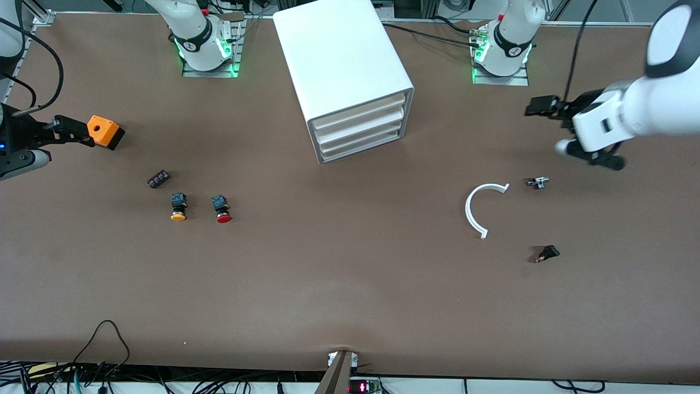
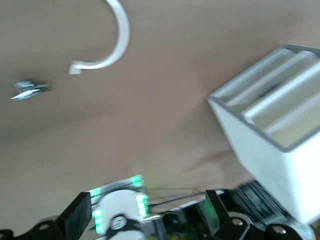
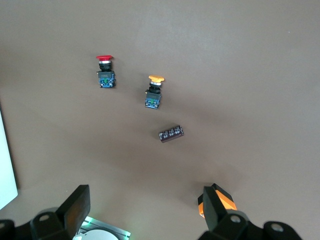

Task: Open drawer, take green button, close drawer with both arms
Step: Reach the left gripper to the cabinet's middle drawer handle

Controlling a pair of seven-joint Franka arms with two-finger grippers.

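Note:
The white cabinet (image 1: 344,65) stands mid-table near the robots' bases, and its stacked drawers (image 1: 361,131) are all pushed in; it also shows in the left wrist view as the cabinet (image 2: 285,165). The green button is hidden. My left gripper (image 1: 544,112) hangs open and empty over bare table toward the left arm's end, between its base and a small metal part; in its own view the left gripper (image 2: 147,215) holds nothing. My right gripper (image 1: 60,134) hovers open at the right arm's end, and the right gripper (image 3: 145,215) is empty.
An orange box (image 1: 104,131) sits just outside one right finger. A yellow-capped button (image 1: 178,207), a red-capped button (image 1: 222,209) and a small black part (image 1: 158,179) lie nearby. A white arc (image 1: 481,208), a metal part (image 1: 538,182) and a black part (image 1: 548,253) lie toward the left arm's end.

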